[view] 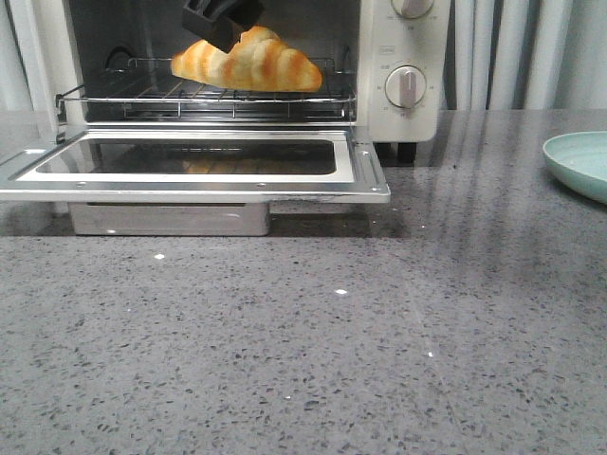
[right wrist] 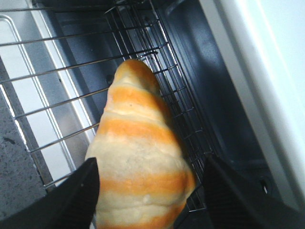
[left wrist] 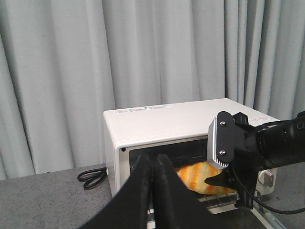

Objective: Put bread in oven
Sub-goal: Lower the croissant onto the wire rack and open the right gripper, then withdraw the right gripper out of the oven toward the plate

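Note:
The bread [view: 247, 64], a golden-orange croissant with cream stripes, lies on the wire rack [view: 123, 95] inside the cream-white oven [view: 403, 57]. The oven's glass door [view: 190, 180] hangs flat open towards me. My right gripper [view: 220, 21] reaches into the oven from above. In the right wrist view it [right wrist: 151, 161] stands open astride the bread [right wrist: 138, 157], with a gap on one side. My left gripper [left wrist: 152, 164] is shut on nothing, held back from the oven [left wrist: 157, 124], and looks at the bread [left wrist: 200, 177] and the right arm [left wrist: 228, 143].
A pale green plate [view: 583, 161] sits at the right edge of the grey speckled counter. A coiled black cable [left wrist: 93, 177] lies beside the oven. Grey curtains hang behind. The open door juts out over the counter in front.

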You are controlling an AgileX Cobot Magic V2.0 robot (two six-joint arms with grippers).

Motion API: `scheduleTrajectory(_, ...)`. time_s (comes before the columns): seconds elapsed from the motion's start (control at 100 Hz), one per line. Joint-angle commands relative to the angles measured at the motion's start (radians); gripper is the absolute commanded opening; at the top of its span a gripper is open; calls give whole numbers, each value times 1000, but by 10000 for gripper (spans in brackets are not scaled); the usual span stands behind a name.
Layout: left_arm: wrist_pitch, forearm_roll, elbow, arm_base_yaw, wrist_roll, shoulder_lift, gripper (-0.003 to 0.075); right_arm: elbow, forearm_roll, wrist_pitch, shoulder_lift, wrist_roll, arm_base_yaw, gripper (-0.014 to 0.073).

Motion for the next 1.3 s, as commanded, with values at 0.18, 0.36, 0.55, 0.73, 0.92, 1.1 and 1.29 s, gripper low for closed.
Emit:
scheduleTrajectory(0.18,-68,69,-28,4,-1,-34,-22,-38,-40,-46,-62,-1,24,424)
scheduleTrajectory(0.36,-62,71,-12,4,-1,-108,-22,-38,-40,-26,-74,-1,52,424)
scheduleTrajectory(0.55,-34,59,35,4,-3,-197,-22,-40,-40,35,-108,-1,84,410)
scheduleTrajectory(0.73,16,50,67,4,-3,-240,-22,-40,-35,146,-156,60,124,342)
scheduleTrajectory(0.92,-16,47,116,4,-4,-252,-22,-40,66,244,-226,60,173,199)
scheduleTrajectory(1.1,-88,30,173,4,-5,-252,-22,-40,139,384,-294,60,197,29)
scheduleTrajectory(1.29,-208,6,242,4,-5,-252,-22,-38,153,536,-364,60,197,-67)
